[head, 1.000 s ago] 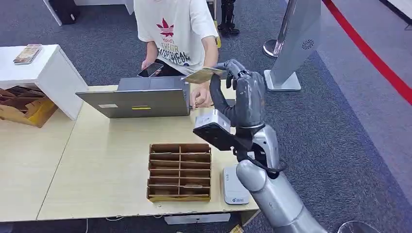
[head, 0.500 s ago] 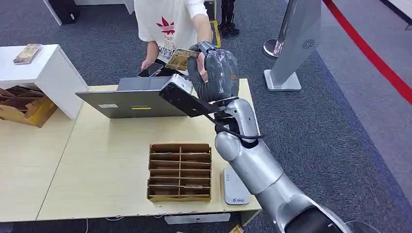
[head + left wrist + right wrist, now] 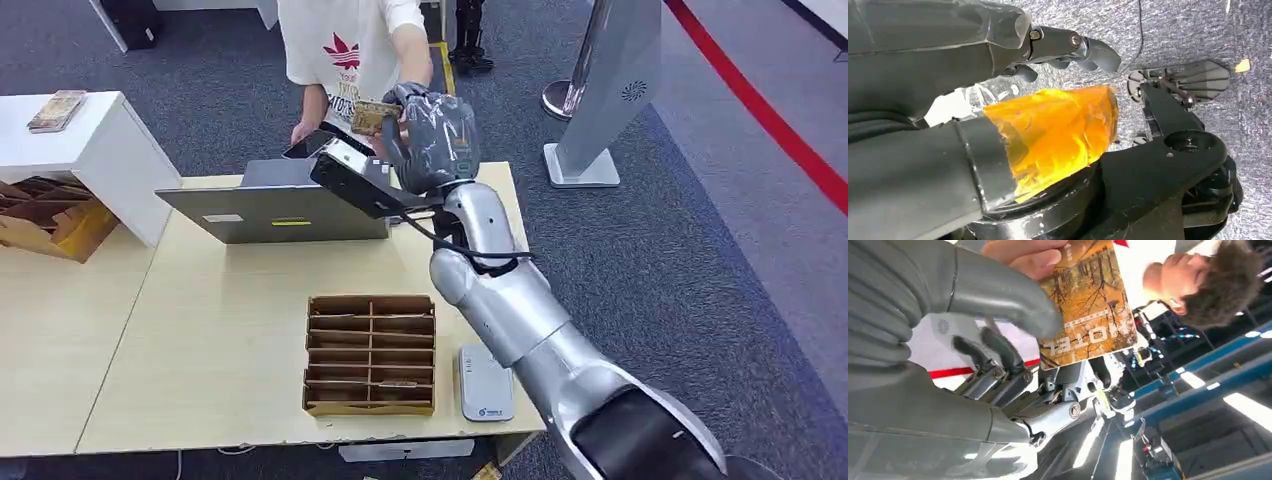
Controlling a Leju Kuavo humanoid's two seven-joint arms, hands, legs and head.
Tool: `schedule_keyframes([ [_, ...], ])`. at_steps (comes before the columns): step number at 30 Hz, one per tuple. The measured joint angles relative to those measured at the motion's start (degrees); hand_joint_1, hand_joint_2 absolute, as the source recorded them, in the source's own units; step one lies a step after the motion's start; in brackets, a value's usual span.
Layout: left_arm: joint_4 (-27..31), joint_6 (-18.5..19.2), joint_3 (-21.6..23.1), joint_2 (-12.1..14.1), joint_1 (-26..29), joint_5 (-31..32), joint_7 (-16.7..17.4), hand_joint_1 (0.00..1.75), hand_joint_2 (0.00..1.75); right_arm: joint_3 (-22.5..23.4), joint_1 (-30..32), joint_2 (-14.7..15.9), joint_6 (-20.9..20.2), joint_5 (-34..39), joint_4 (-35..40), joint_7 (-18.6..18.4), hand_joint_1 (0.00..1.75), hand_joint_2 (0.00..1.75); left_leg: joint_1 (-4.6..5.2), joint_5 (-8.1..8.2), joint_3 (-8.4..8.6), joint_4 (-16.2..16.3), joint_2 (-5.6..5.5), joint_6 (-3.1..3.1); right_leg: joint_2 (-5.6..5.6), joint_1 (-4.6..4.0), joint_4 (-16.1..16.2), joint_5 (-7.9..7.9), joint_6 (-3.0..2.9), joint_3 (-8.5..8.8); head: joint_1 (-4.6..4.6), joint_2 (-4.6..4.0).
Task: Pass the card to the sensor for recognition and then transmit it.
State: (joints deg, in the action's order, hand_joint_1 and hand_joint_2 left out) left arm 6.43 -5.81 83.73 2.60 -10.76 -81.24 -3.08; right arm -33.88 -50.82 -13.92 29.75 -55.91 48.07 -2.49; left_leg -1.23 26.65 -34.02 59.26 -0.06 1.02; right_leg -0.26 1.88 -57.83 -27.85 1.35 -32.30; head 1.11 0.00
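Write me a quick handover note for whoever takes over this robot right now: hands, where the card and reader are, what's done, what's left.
Right hand: raised over the laptop, holding the card out toward the person, whose fingers already touch it.
Left hand: hanging, holding nothing, pointed at the floor.
Sensor: on the table, beside the slotted card tray.
Done: card lifted and offered; the frames cannot confirm the scan.
Left: let go once the person grips the card, then draw the arm back.

The card (image 3: 1088,305), printed with an autumn forest scene, reads "MOTEL" in white capitals; the person's white T-shirt (image 3: 345,40) carries a red trefoil logo above illegible lettering.
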Motion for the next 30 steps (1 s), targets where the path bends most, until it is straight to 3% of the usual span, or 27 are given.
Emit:
schedule_keyframes([
  [14,0.1,0.0,0.5,0.0,-0.1,0.0,0.2,0.0,0.0,-0.1,-0.1,-0.7,-1.0,-0.3,-4.2,-0.7,0.0,1.75,0.0,0.0,0.0,0.0,0.01,0.0,0.0,0.0,0.0,0.0,0.0,-0.01,0.0,0.0],
  [18,0.1,0.0,0.5,0.0,0.0,-0.8,0.1,0.0,0.0,-0.1,0.6,-1.0,-1.4,2.2,-4.0,1.3,0.0,1.75,0.0,0.0,0.0,0.0,0.01,0.0,0.01,0.0,0.0,0.0,0.0,-0.01,-0.02,0.0],
  [22,0.1,-0.3,0.4,0.0,0.7,-2.8,-1.2,0.0,0.0,0.0,4.7,-1.7,-2.6,12.1,0.3,6.1,0.0,1.75,0.0,0.03,0.0,0.0,0.01,0.01,0.01,-0.01,0.0,-0.02,0.01,-0.01,-0.02,0.0],
  [28,0.1,-0.3,0.3,0.0,0.7,-2.9,-1.3,0.0,0.0,0.0,5.0,-1.7,-2.7,12.7,0.6,6.3,0.0,1.75,0.0,0.03,0.0,0.0,0.02,0.0,0.02,-0.01,0.0,-0.02,0.01,-0.01,0.0,0.0],
  [30,0.1,-0.9,-0.8,0.0,2.5,-5.5,-3.4,0.0,0.0,-0.5,12.7,-2.1,-4.6,25.8,10.8,11.2,0.0,1.75,0.0,0.09,-0.01,0.0,0.02,0.0,0.0,-0.01,0.0,-0.09,0.01,-0.05,-0.04,0.0],
])
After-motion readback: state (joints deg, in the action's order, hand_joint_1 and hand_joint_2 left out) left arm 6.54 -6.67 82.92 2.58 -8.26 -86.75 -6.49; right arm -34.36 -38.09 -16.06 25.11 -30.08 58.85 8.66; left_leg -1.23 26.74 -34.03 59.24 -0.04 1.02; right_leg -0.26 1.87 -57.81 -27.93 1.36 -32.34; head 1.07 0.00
